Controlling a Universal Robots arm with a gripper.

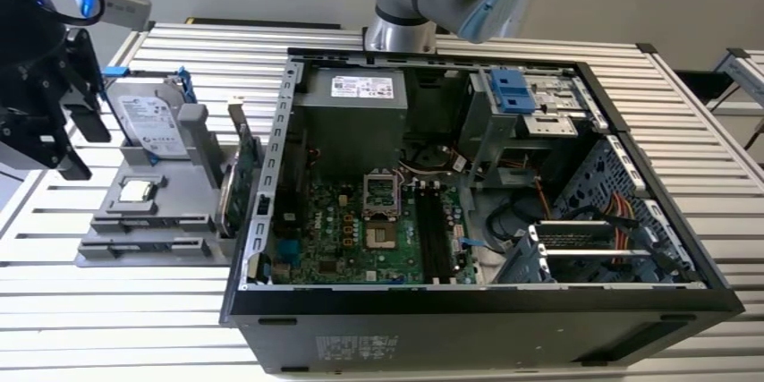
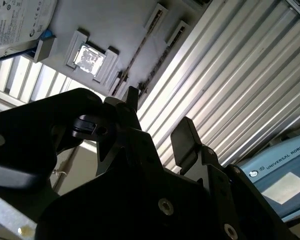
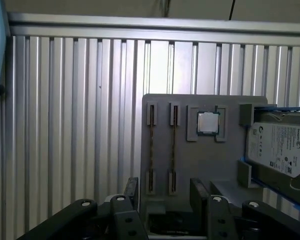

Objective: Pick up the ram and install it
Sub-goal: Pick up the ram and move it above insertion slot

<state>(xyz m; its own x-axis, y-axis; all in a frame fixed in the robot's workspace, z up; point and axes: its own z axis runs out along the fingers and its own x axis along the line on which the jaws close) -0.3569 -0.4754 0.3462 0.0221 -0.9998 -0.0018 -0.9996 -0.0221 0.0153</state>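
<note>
Grey plastic fixture (image 3: 200,165) on the slatted aluminium table (image 3: 65,125), and that's where your ram (image 3: 173,147) is. It stands on edge in a slot, with what looks like a second stick (image 3: 151,147) just beside it in the neighbouring slot. The processor chip (image 3: 208,122) and the hard drive (image 3: 277,147) sit further along the same fixture.

Your gripper (image 3: 165,194) hangs above the fixture with its fingers (image 3: 197,190) spread wide and nothing between them. It's well clear of the sticks.

On handling, expect a light, stiff, thin board. It should be rigid along its length but easy to crack or twist if squeezed hard or levered sideways. The gold contact edge and the chips are best left alone, so I'd judge the two flat faces near the middle of the top edge the safest place to hold.

You're seeing the stick edge-on only, so its faces, chips and notch are hidden. I can't tell which of the two sticks you're lined up on. In the exterior view, the memory slots on the motherboard (image 1: 346,230) inside the open computer case (image 1: 478,310) are dark, and their latches are hard to make out.
</note>
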